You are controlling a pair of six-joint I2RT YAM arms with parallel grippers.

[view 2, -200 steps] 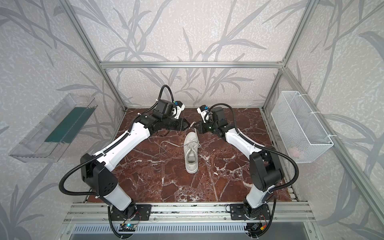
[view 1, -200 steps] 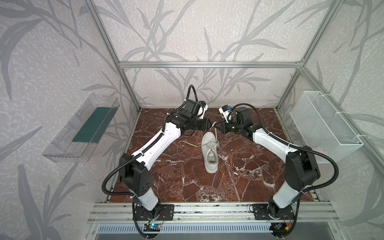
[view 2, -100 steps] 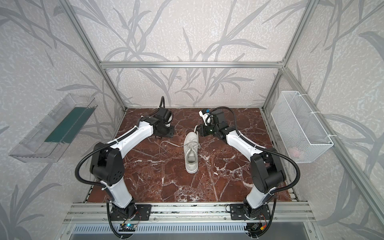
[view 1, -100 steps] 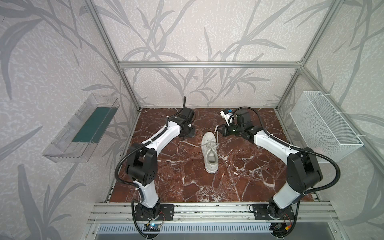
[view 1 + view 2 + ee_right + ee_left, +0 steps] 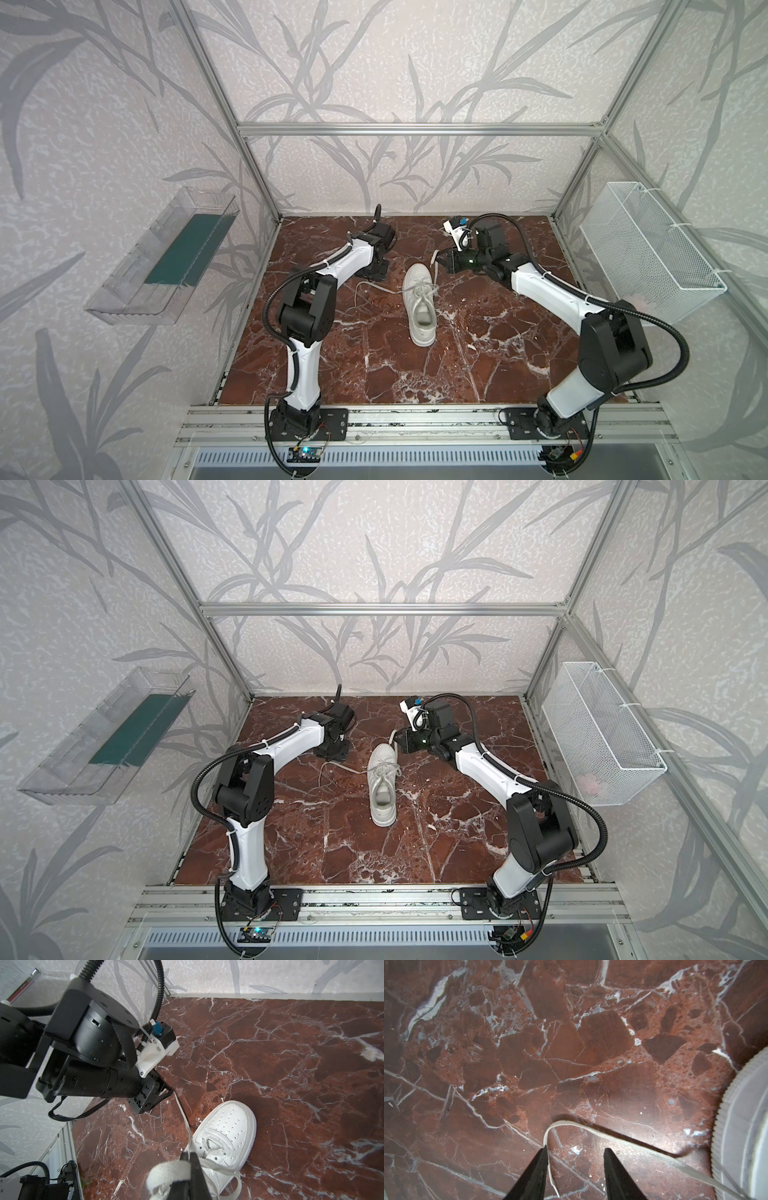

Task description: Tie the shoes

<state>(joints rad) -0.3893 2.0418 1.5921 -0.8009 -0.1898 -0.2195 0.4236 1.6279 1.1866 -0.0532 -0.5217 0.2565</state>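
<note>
The shoes are a single white sneaker [image 5: 419, 307] [image 5: 382, 787] lying mid-floor in both top views, toe toward the back wall. My right gripper [image 5: 189, 1155] [image 5: 441, 262] hovers above the toe, shut on a white lace [image 5: 168, 1172] that drapes over one finger. A second lace [image 5: 368, 286] [image 5: 612, 1138] trails left from the shoe across the floor. My left gripper [image 5: 575, 1151] [image 5: 376, 272] stands open low over that lace. The lace's end lies between the fingers [image 5: 538, 1167], close against one of them. The sneaker's sole [image 5: 741, 1126] shows at the edge of the left wrist view.
Red marble floor [image 5: 478, 365] inside an aluminium frame. A clear plastic tray [image 5: 162, 266] hangs on the left wall and a white wire basket [image 5: 648, 253] on the right wall. The arms' mounting rail [image 5: 415, 419] runs along the front edge.
My left arm has folded back, and its gripper has moved left and down to the floor beside the loose lace. The right gripper has kept its hold on its lace.
</note>
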